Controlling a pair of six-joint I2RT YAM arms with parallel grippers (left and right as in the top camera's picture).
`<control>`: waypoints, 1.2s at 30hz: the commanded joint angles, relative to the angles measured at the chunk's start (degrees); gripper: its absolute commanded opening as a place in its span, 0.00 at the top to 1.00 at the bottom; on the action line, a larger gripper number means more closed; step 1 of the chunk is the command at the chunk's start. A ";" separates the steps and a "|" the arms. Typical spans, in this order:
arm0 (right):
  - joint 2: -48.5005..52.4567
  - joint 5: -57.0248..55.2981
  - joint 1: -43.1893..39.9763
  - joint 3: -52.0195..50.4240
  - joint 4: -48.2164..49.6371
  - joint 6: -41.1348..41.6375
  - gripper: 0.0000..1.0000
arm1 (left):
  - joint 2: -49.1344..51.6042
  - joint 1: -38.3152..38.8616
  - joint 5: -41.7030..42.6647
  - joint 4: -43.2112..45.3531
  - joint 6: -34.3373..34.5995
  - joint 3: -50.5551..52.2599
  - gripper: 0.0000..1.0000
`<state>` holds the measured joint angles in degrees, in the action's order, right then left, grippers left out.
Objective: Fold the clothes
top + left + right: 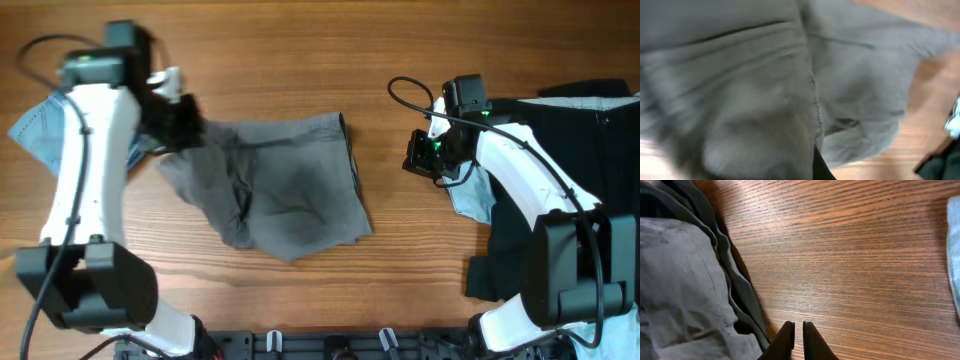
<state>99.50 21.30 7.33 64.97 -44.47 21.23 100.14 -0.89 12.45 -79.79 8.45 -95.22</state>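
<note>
The grey shorts (pixel 285 185) lie crumpled in the middle of the wooden table, their left corner drawn up toward my left gripper (pixel 185 122). In the left wrist view the grey shorts (pixel 755 85) fill nearly the whole frame, blurred, and only one dark fingertip (pixel 820 167) shows at the bottom, pressed into the cloth. The left gripper looks shut on the shorts. My right gripper (pixel 420 155) hovers over bare wood just right of the shorts. Its fingers (pixel 798 330) are shut and empty, and the shorts' hem (pixel 685 285) lies to their left.
Light-blue denim shorts (pixel 35 130) lie at the far left under the left arm. Black garments (pixel 570 130) cover the right side. A pale-blue cloth (pixel 470 200) lies under the right arm and shows at the right wrist view's edge (pixel 954 245).
</note>
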 commanded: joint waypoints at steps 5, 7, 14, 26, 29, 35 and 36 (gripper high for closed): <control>-0.44 0.79 0.20 0.15 0.90 1.73 0.89 | 0.17 17.57 0.94 6.29 11.58 4.90 0.96; -0.44 0.79 0.20 0.15 0.94 1.92 0.89 | 0.17 21.03 0.98 10.75 16.04 8.76 0.96; -0.44 0.52 0.20 0.15 1.60 2.89 0.84 | 0.17 31.61 5.75 33.16 25.05 24.06 0.51; -0.76 24.55 0.92 0.50 8.48 -7.02 0.69 | -10.01 21.14 -6.45 12.79 9.51 3.78 0.18; -0.76 32.33 6.91 0.48 12.98 -5.81 0.85 | -12.26 12.22 -6.23 9.99 9.53 3.72 0.96; 1.68 7.34 21.44 -2.45 10.32 -0.07 0.95 | -6.14 1.99 7.50 10.21 -0.66 8.52 0.95; 3.39 7.17 21.53 -3.37 9.79 -0.04 0.95 | -4.31 1.70 8.37 10.84 -0.98 9.60 0.94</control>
<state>99.63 38.00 28.56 63.94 -33.85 18.55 91.48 2.37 13.69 -69.87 13.39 -88.40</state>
